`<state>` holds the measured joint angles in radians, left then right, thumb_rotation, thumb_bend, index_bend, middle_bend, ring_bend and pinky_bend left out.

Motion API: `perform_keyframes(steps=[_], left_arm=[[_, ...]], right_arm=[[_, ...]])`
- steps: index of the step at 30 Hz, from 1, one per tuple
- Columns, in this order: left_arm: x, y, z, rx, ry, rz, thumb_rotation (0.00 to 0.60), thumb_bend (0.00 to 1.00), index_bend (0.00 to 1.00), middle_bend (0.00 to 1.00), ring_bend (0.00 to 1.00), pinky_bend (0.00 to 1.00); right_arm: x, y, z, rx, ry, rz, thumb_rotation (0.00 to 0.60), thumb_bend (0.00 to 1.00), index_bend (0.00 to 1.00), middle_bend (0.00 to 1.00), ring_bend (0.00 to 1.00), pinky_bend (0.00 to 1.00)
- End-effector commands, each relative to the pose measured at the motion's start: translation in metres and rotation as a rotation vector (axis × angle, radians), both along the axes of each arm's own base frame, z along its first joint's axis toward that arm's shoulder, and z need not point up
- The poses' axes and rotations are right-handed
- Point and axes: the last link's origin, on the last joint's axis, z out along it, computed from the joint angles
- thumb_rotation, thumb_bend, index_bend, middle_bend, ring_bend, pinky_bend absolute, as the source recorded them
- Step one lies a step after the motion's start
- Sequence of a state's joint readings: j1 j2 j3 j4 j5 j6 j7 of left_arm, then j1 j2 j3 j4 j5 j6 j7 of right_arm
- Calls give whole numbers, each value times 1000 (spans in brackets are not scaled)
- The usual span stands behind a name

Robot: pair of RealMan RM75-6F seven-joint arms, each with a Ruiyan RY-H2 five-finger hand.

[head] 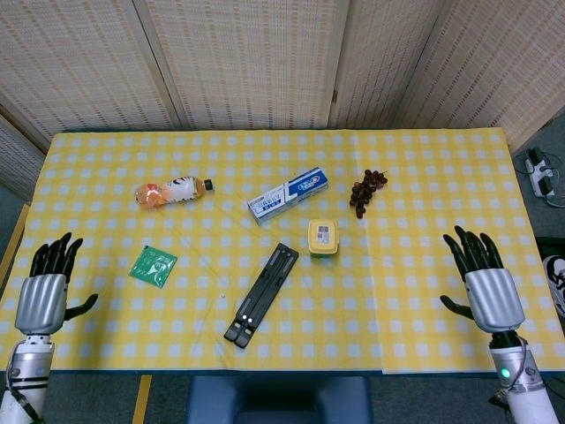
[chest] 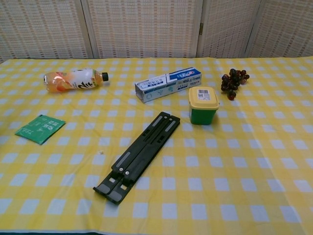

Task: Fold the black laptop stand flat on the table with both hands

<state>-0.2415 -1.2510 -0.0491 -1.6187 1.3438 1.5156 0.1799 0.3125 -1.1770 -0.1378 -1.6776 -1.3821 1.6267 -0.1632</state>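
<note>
The black laptop stand (head: pixel 262 293) (chest: pixel 139 155) lies folded flat on the yellow checked table, running diagonally from near front left to far right. Nothing touches it. My left hand (head: pixel 42 293) hovers at the table's near left edge, fingers spread, palm empty. My right hand (head: pixel 485 289) hangs at the near right edge, also spread and empty. Both hands are far from the stand and show only in the head view.
A drink bottle (chest: pixel 73 79) lies at the back left, a green packet (chest: pixel 40 128) at the left. A toothpaste box (chest: pixel 168 83), a yellow-lidded green tub (chest: pixel 203 105) and dark grapes (chest: pixel 233 81) sit behind and right of the stand.
</note>
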Motion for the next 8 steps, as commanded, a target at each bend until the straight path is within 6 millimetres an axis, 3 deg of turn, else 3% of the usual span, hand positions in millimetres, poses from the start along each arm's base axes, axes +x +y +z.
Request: perform_keyframes(steps=[1,8], left_arm=[[2,-15,0,4,-13,-17,600,232,0,0,0,0],[5,-28,-2,28,3,-25,600,232,0,0,0,0]], right_arm=[[-15,15,6,-11,-51,-31,600,146,0,18,27,0],[-30,31,12,-2,-106,-82,600,146,0,17,20,0]])
